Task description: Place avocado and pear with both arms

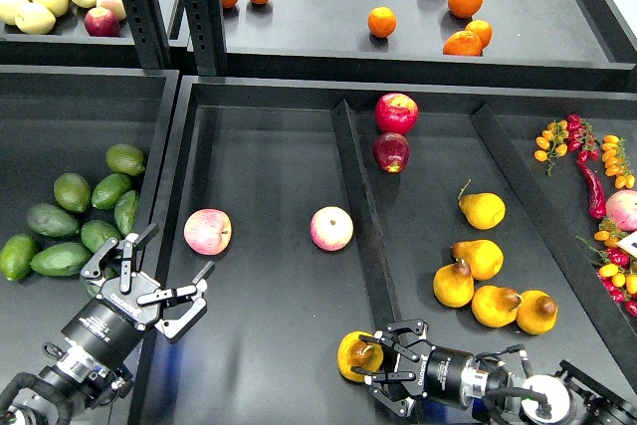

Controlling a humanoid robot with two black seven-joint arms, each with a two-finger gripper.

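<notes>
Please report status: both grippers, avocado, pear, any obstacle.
Left gripper open, empty, beside avocados. Right gripper shut on pear. No obstacle seen.

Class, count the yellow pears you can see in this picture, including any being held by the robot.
6. Five lie loose in the right compartment. The sixth pear is gripped by the right tool. None appear hidden.

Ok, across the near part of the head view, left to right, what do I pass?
Avocado pile → left gripper, open and empty → first pink-yellow apple → second pink-yellow apple → pear held by the right gripper → loose yellow pears.
</notes>
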